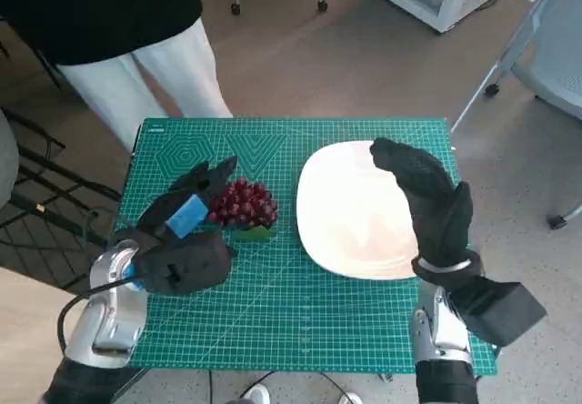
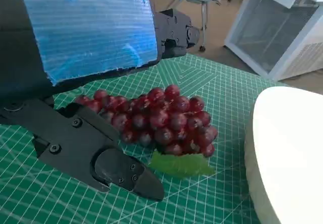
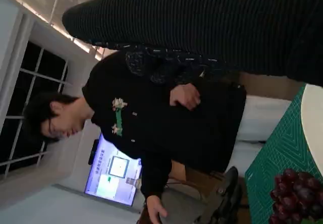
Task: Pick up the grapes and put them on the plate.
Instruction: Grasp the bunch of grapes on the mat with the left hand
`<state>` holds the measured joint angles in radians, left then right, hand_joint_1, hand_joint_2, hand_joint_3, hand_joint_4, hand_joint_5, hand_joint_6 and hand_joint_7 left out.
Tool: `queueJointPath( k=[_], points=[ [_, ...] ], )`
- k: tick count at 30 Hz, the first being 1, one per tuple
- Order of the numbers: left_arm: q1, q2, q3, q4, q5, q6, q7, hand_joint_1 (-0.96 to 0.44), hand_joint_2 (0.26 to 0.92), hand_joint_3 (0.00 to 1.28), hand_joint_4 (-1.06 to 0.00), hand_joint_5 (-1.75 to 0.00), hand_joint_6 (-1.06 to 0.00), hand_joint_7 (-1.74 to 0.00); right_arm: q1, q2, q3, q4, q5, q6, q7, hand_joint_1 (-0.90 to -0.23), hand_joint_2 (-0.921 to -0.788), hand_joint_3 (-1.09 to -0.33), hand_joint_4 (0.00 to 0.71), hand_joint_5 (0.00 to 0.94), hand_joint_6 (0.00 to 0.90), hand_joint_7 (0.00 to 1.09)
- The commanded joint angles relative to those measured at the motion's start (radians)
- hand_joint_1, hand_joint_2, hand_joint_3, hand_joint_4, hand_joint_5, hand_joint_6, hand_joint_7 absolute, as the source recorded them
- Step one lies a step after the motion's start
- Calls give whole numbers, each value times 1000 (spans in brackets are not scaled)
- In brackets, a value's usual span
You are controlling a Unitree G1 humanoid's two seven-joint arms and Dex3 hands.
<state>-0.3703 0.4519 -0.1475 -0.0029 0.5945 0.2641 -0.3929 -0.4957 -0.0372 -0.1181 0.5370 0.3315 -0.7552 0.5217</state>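
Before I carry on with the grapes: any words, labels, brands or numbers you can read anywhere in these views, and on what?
None can be read.
Cutting mat: only printed grid lines and shapes; any marks along its edge are too small to read.
Lit screen behind the person: something is displayed, but too blurred to read.
Grapes, plate, blue tape on the left robot hand: no text.

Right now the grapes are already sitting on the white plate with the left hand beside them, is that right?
Not quite. The grapes lie on the green mat, apart from the white plate, not on it. The head view shows the gap between them. The left hand is indeed beside the grapes.
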Motion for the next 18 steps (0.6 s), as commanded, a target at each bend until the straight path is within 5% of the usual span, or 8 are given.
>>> queueJointPath(
  k=[1, 18],
  points=[
    [-49, -1, -36, 55, 17, 30, 1, -472, 695, 1, 1, 1, -103, -9, 8, 4, -3, 12, 0, 3, -1, -662, -921, -730, 395, 9, 1, 559],
    [-301, -53, -168, 482, 18, -26, 64, -418, 702, 4, 1, 1, -115, -6, -3, -7, -10, 32, 0, -1, 2, -660, -921, -737, 398, 9, 0, 547]
  ],
)
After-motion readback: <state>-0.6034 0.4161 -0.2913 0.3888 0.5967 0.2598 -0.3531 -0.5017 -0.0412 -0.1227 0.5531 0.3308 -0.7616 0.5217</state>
